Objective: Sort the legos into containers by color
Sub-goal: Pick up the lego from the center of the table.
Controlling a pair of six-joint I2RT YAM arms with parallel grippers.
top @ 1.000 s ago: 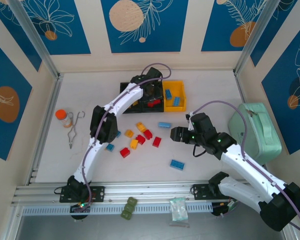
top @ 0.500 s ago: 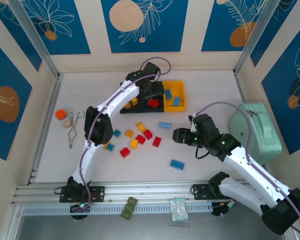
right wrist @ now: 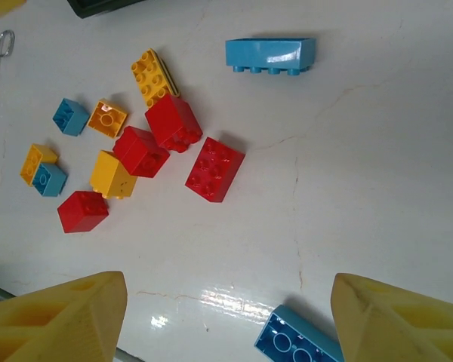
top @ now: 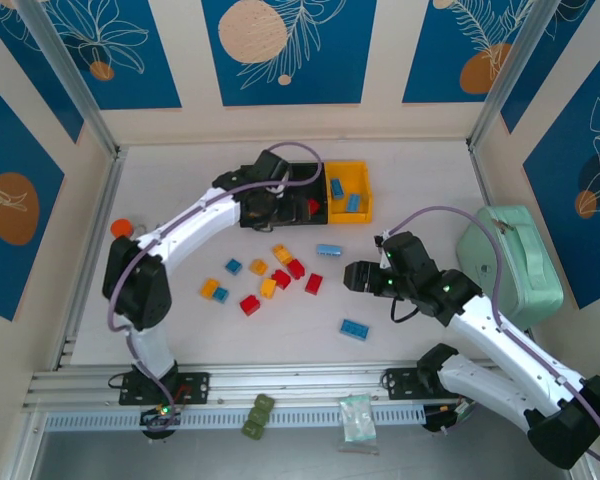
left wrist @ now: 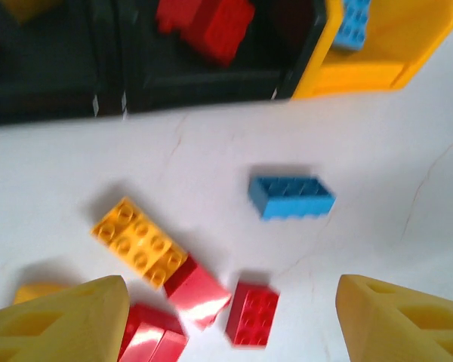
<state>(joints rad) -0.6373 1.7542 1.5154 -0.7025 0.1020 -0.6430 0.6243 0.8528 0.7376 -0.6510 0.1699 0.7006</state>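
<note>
Three joined containers stand at the back: two black bins [top: 302,212] and a yellow bin [top: 361,187] with light blue legos [top: 352,203]. The middle black bin [left wrist: 204,75] holds red legos [left wrist: 211,23]. My left gripper [top: 280,203] hovers at the bins' near edge, open and empty [left wrist: 230,294], above a blue brick [left wrist: 291,196], a yellow brick [left wrist: 140,241] and a red brick [left wrist: 253,313]. My right gripper [top: 355,275] is open and empty [right wrist: 228,285], with a blue brick [right wrist: 298,343] by its right finger. Loose red, yellow and blue legos [top: 280,275] lie mid-table.
A mint-green case [top: 510,260] lies at the right, close to the right arm. An orange-capped bottle [top: 120,228] stands at the left beside the left arm's elbow. Olive-green blocks [top: 258,415] and a small bag [top: 357,415] rest on the front rail.
The left arm's elbow has swung far left, and its gripper has drawn back from above the bins toward the loose bricks. The right gripper has barely moved.
</note>
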